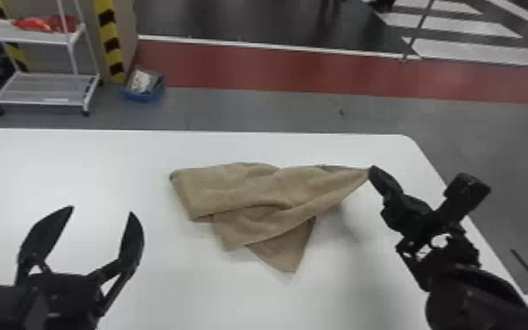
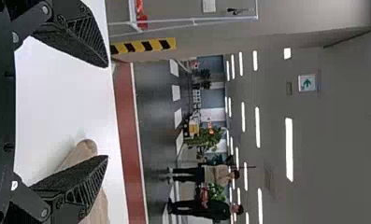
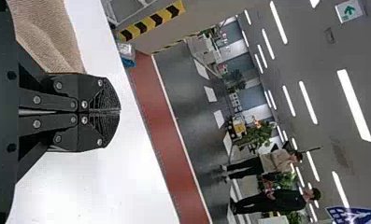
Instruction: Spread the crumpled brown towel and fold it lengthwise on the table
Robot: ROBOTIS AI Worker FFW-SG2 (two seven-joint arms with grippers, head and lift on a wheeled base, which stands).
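So here's the floor [image 1: 250, 107], grey and wide, and a red band [image 1: 298, 66] running across it beyond the worktop [image 1: 79, 166]. That worktop, white and round-cornered, takes up most of the near ground, and off past its far left side stands a white rack [image 1: 39, 37].

Now to the towel [image 1: 250, 188]! It lies across the middle of the worktop, brown and rumpled, layers slanting over one another. One end is blunt, over on the left; a loose corner points back towards the robot; and the right end narrows to a taut tip, a shadow on the white just beside it.

And who has that tip? The right gripper [image 1: 372, 171], jaws clamped on it! Over in the right wrist view, the right gripper [image 3: 119, 110] has its two jaws pressed together, the brown cloth alongside.

The left gripper [image 1: 101, 209] is to the left of the towel, apart from it, jaws wide and nothing between them. From the left wrist view, part of the towel shows behind one jaw.

Smallest of the lot, a blue box [image 1: 142, 95] sits on the floor near the rack.
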